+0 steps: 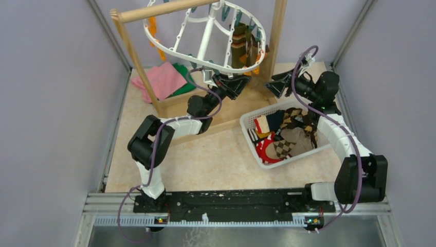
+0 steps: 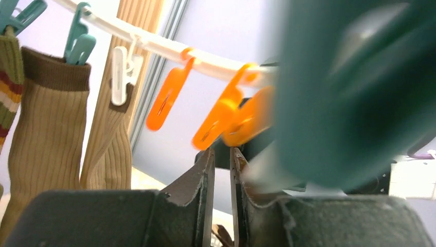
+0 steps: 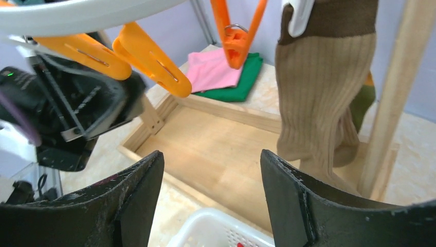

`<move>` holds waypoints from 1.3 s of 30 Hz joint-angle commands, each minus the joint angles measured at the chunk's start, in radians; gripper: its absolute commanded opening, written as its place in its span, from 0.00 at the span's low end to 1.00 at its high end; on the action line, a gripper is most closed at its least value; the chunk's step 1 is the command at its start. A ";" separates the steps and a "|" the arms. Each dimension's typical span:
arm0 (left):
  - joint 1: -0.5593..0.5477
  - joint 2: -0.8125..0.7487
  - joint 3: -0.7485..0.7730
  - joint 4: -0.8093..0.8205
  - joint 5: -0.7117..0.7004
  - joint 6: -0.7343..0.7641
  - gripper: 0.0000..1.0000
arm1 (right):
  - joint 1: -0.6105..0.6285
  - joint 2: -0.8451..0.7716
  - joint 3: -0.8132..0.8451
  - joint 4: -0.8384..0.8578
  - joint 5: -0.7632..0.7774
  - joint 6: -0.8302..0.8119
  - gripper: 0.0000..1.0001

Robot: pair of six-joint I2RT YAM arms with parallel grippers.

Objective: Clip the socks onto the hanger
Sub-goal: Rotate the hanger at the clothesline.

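The white hanger (image 1: 205,36) hangs from the wooden pole, with socks (image 1: 241,49) clipped along its right rim. Two tan ribbed socks (image 2: 46,134) and a striped one (image 2: 7,87) hang from clips in the left wrist view. My left gripper (image 1: 237,85) is just below the rim (image 2: 164,47), under orange clips (image 2: 221,116). Its jaws (image 2: 222,152) stand a narrow slit apart with nothing between them, and a blurred teal clip (image 2: 349,87) fills the right side. My right gripper (image 1: 275,85) is open and empty (image 3: 211,157), beside a hanging tan sock (image 3: 319,98). More socks (image 1: 283,136) lie in the basket.
The white slotted basket (image 1: 249,123) stands under the right arm, and its rim (image 3: 216,231) shows below the right jaws. Pink and green cloths (image 1: 162,80) lie at the back left. The rack's wooden post (image 3: 391,103) and base board (image 3: 221,149) are close to both grippers.
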 commanded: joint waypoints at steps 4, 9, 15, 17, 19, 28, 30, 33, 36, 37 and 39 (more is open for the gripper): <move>-0.004 -0.098 -0.136 0.274 -0.010 -0.005 0.36 | -0.010 -0.092 -0.044 0.025 -0.155 -0.079 0.69; -0.004 -0.154 -0.195 0.281 0.016 0.004 0.37 | -0.010 -0.099 -0.072 0.089 -0.187 -0.039 0.69; -0.004 -0.184 -0.233 0.243 0.017 0.056 0.39 | -0.008 -0.034 -0.097 0.177 -0.192 0.060 0.68; -0.002 -0.178 -0.241 0.262 0.017 0.052 0.39 | -0.008 -0.014 -0.099 0.196 -0.191 0.086 0.66; -0.002 -0.176 -0.255 0.283 0.024 0.045 0.39 | -0.008 -0.004 -0.099 0.214 -0.203 0.104 0.65; 0.010 -0.189 -0.299 0.269 0.024 0.085 0.40 | 0.024 0.014 -0.112 0.238 -0.224 0.104 0.64; 0.013 -0.188 -0.303 0.266 0.019 0.089 0.40 | 0.028 0.019 -0.113 0.238 -0.224 0.104 0.64; 0.018 -0.186 -0.309 0.268 0.019 0.089 0.40 | 0.030 0.019 -0.114 0.237 -0.222 0.100 0.64; 0.020 -0.183 -0.311 0.270 0.021 0.089 0.40 | 0.032 0.021 -0.115 0.236 -0.221 0.096 0.64; 0.021 -0.182 -0.311 0.271 0.020 0.087 0.40 | 0.032 0.022 -0.115 0.235 -0.220 0.096 0.64; 0.023 -0.180 -0.313 0.274 0.023 0.085 0.40 | 0.032 0.023 -0.115 0.236 -0.221 0.095 0.64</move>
